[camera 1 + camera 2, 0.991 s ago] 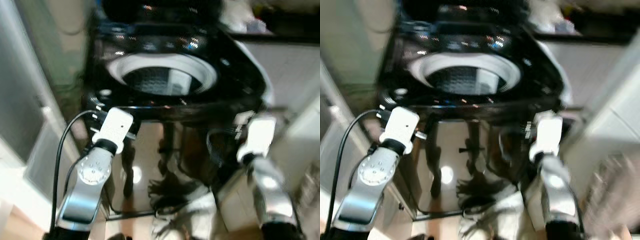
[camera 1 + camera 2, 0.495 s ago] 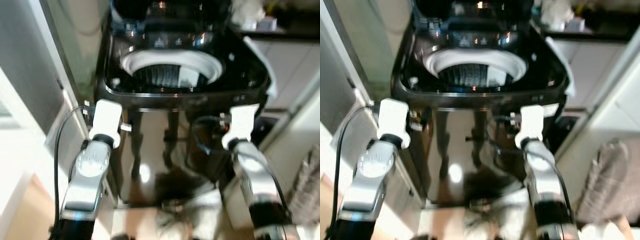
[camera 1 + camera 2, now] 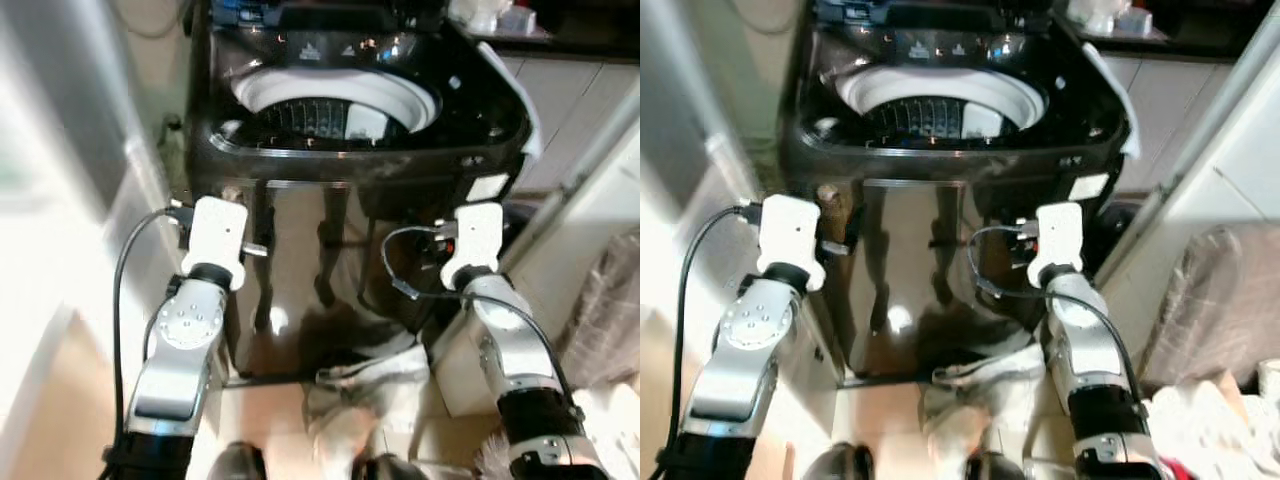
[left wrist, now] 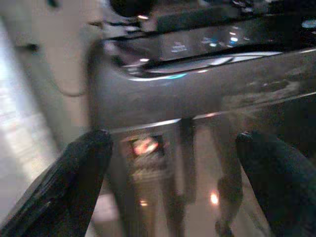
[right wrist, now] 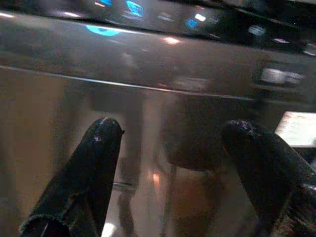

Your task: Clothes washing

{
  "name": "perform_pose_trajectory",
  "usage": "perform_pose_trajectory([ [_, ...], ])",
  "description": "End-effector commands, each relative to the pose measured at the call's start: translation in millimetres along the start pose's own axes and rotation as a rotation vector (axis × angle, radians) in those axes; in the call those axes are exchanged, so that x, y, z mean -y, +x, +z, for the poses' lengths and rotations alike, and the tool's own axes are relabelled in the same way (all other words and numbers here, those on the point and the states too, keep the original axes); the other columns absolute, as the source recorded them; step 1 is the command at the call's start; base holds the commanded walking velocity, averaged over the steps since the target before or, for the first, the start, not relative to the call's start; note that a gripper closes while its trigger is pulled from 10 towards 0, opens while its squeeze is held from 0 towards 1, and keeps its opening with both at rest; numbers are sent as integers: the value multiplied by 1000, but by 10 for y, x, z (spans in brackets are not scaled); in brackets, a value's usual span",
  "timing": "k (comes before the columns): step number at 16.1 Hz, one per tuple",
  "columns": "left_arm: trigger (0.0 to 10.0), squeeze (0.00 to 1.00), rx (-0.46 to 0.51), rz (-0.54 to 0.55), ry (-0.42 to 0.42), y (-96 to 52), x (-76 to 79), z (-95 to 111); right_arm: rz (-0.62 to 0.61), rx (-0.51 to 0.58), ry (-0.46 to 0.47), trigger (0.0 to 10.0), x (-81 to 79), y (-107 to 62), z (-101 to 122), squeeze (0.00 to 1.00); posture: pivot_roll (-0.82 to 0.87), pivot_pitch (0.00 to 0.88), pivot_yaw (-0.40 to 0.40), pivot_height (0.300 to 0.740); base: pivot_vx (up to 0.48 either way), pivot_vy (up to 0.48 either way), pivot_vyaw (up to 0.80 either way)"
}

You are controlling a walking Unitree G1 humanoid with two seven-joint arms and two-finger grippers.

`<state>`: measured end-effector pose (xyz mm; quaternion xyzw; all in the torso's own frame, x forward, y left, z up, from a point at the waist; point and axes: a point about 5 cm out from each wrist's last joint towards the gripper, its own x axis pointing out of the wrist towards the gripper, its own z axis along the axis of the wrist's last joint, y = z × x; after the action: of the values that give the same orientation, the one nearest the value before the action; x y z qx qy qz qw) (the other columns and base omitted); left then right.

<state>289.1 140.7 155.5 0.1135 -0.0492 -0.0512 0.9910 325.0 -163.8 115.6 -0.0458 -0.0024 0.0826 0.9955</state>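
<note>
In front of the robot stands a black top-load washing machine point(image 3: 360, 140), lid up, its white-rimmed drum point(image 3: 335, 105) open on top; the control panel point(image 3: 330, 45) runs along the machine's far edge. The glossy front panel point(image 3: 930, 270) mirrors both arms.

Left claw point(image 4: 170, 163) is raised near the machine's front left corner, just short of the shiny front. Fingers point(image 4: 74, 173) spread wide, nothing between them. Its white wrist block point(image 3: 215, 240) sits at the left edge of the front panel, with a black cable point(image 3: 125, 290) looping off it.

Right claw point(image 5: 173, 148) is raised toward the front right side of the machine, also spread wide and holding nothing. Fingers point(image 5: 94, 168) point at the front panel, under the top rim. Its white wrist block point(image 3: 473, 240) sits under the right front corner, with a thin cable point(image 3: 400, 275) curled beside it.

On the floor at the machine's base, between the arms, lies a crumpled light cloth point(image 3: 365, 385). More clothes point(image 3: 1200, 425) are piled at the robot's right, on a greyish-brown upholstered chair. A pale wall or door point(image 3: 60, 150) is on the left.
</note>
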Motion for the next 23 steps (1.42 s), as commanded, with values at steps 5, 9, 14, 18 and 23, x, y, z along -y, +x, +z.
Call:
perform_pose_trajectory([
  [5, 10000, 0, -3, -18, -8, 26, 60, -20, -21, 4, -6, 10000, 15, 22, 27, 0, -41, 0, -31, 736, -252, 0, -110],
  [9, 10000, 0, -44, -43, 28, 110, -14, -119, -206, 35, -82, 10000, 292, -77, 21, 0, -89, 0, 6, 736, 0, 0, -559],
  [14, 10000, 0, 23, -203, 36, 184, 125, -43, -221, 25, -42, 10000, 243, -102, -29, 0, -121, 0, 41, 736, 0, -192, -552],
  [18, 10000, 0, 43, -221, -3, 209, 180, -16, -182, 37, -36, 10000, 160, -91, -21, 0, -116, 0, 27, 736, 0, -240, -533],
  [23, 10000, 0, 41, -188, 1, 214, 88, -38, -293, 46, 93, 10000, 286, -56, 35, 0, -107, 0, 17, 736, 0, 0, -526],
])
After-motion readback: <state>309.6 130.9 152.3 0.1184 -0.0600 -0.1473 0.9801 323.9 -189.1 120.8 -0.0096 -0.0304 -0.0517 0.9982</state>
